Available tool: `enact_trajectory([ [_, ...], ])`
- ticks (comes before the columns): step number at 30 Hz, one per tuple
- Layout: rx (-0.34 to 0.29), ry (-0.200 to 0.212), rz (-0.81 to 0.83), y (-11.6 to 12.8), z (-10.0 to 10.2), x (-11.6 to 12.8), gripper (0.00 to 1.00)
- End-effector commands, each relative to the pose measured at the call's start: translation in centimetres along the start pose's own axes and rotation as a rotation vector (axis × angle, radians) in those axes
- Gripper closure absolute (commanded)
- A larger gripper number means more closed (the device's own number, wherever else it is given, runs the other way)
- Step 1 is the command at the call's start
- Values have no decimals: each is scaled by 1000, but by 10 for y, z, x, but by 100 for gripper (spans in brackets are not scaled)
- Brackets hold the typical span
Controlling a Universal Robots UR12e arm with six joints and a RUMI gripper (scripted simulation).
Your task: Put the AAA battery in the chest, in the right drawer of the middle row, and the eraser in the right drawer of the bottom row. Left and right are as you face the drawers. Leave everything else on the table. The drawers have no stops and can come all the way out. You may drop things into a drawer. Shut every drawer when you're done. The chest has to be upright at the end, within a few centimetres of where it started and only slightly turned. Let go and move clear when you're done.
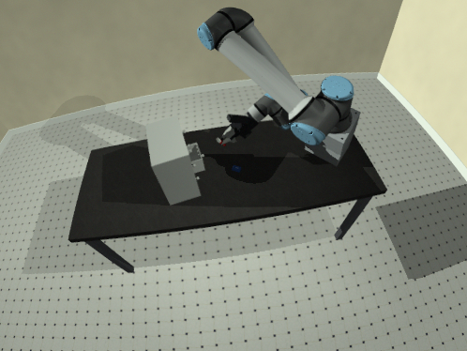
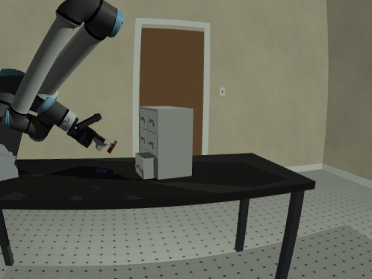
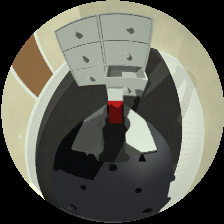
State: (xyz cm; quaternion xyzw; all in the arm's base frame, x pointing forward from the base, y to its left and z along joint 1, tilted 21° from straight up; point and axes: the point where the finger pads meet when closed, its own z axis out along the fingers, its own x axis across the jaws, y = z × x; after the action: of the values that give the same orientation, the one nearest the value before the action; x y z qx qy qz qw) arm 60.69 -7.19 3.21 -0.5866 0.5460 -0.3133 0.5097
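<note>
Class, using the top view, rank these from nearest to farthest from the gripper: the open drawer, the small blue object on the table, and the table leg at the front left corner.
1. The open drawer, just left of the gripper, which holds a red and white item.
2. The small blue object, below the gripper in the picture; close to the drawer's distance, so this order is tentative.
3. The front left table leg, far away.

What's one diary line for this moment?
jaws: shut on red eraser | position: above table, short of chest | bottom right drawer: open | other drawers: shut | small blue thing: on table
</note>
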Motion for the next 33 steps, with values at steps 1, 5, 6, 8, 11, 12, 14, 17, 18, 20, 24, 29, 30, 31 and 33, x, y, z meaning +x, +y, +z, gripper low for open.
enact_trajectory([
  [1,93,28,3,-2,1,3,89],
  [5,137,25,2,1,1,0,89],
  [6,148,26,2,1,1,1,89],
  [8,169,28,2,0,1,2,89],
  [11,179,28,2,0,1,2,89],
  [12,188,28,2,0,1,2,89],
  [14,204,28,2,0,1,2,89],
  [17,225,26,2,0,1,2,89],
  [18,231,26,2,0,1,1,89],
  [20,242,25,1,1,0,1,89],
  [24,257,22,1,2,0,0,89],
  [29,264,21,0,2,0,0,89],
  [30,266,21,0,3,0,0,89],
  [31,267,20,0,3,0,0,89],
  [33,269,20,0,3,0,0,89],
])
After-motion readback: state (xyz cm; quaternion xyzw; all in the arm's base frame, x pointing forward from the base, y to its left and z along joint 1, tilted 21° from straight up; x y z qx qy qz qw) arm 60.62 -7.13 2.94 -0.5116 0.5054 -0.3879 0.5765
